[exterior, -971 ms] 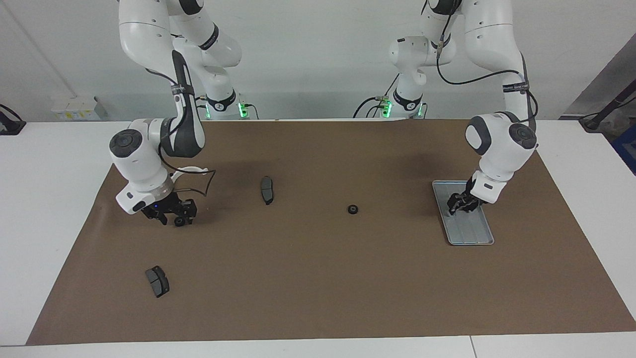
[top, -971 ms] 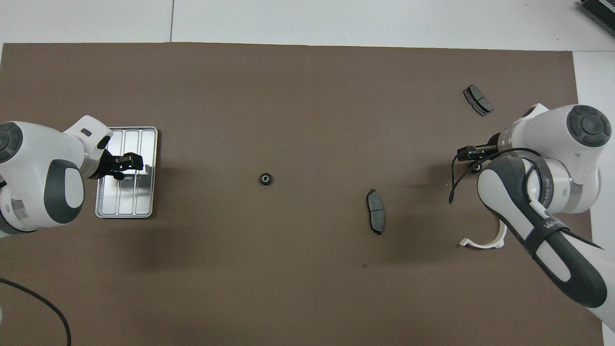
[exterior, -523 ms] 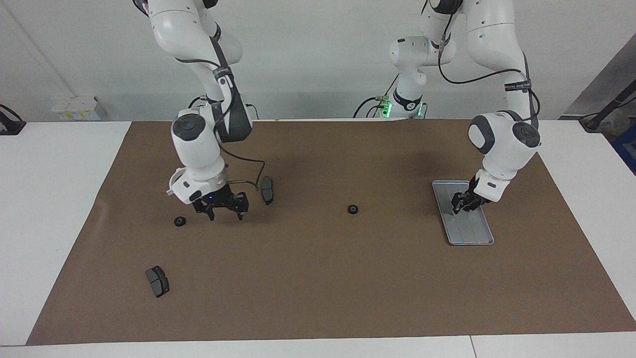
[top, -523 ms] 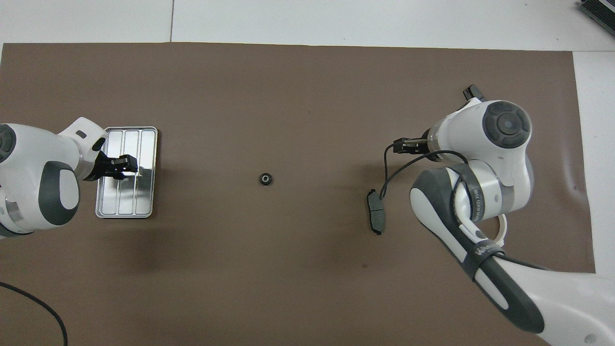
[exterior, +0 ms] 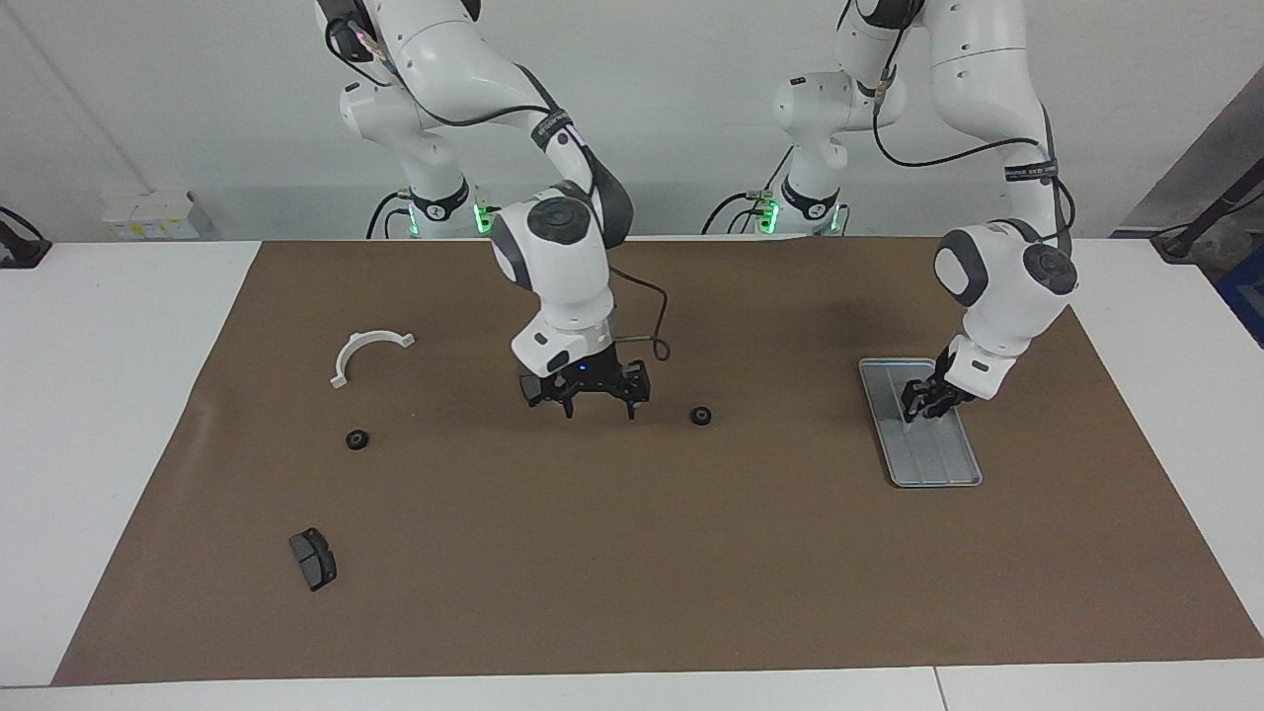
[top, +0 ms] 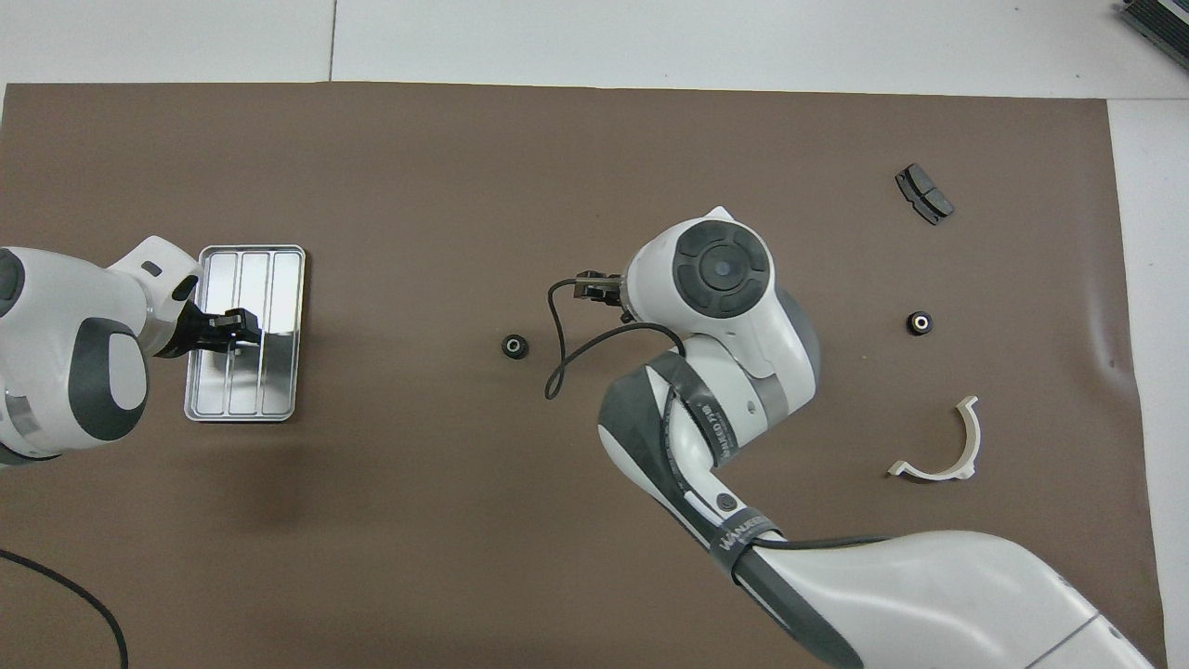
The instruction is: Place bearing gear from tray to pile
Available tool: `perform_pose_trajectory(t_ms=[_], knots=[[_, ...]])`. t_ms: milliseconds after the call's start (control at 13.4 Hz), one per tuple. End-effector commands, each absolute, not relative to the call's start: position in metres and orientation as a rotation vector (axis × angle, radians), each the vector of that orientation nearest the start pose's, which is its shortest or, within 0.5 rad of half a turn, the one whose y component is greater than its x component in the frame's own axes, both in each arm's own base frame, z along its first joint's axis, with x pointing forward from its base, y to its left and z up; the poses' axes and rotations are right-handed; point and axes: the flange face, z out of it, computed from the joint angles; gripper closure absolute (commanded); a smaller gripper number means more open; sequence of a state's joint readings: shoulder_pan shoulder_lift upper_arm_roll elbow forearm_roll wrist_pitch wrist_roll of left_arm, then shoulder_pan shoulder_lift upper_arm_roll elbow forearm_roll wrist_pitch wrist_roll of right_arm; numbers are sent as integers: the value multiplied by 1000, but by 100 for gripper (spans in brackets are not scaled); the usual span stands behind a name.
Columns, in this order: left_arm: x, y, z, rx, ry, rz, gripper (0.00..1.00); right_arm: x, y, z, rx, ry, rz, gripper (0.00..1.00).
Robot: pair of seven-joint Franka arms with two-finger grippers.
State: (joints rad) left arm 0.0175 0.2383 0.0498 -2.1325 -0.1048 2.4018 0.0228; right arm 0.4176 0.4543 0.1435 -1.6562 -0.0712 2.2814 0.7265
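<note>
The silver tray lies at the left arm's end of the mat, also in the overhead view. My left gripper is low over the tray. One black bearing gear lies mid-mat. Another gear lies by the pile, near the white half-ring bracket and a brake pad. My right gripper is open and empty well above the mat beside the mid-mat gear. The second brake pad is hidden by this arm.
A brown mat covers the white table. The right arm's cable loops beside its wrist. A black cable crosses the mat's corner near the left arm.
My right gripper let go of a gear beside the bracket, then swung across the mat toward the mid-mat gear, now covering the second brake pad. My left gripper barely shifted over the tray.
</note>
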Motion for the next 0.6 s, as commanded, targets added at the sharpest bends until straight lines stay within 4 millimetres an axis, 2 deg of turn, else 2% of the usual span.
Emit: perform_pose_trajectory(t_ms=[0, 149, 373, 523], knots=[[564, 38, 300, -3199, -173, -68, 50, 605, 399, 346, -3044, 261, -217, 1], [566, 37, 302, -3199, -168, -75, 62, 599, 438, 326, -3042, 224, -217, 2], [578, 34, 314, -3199, -160, -109, 81, 588, 456, 329, -3023, 194, -237, 4], [582, 33, 318, -3200, -156, -112, 94, 582, 462, 324, -3026, 177, -233, 10]])
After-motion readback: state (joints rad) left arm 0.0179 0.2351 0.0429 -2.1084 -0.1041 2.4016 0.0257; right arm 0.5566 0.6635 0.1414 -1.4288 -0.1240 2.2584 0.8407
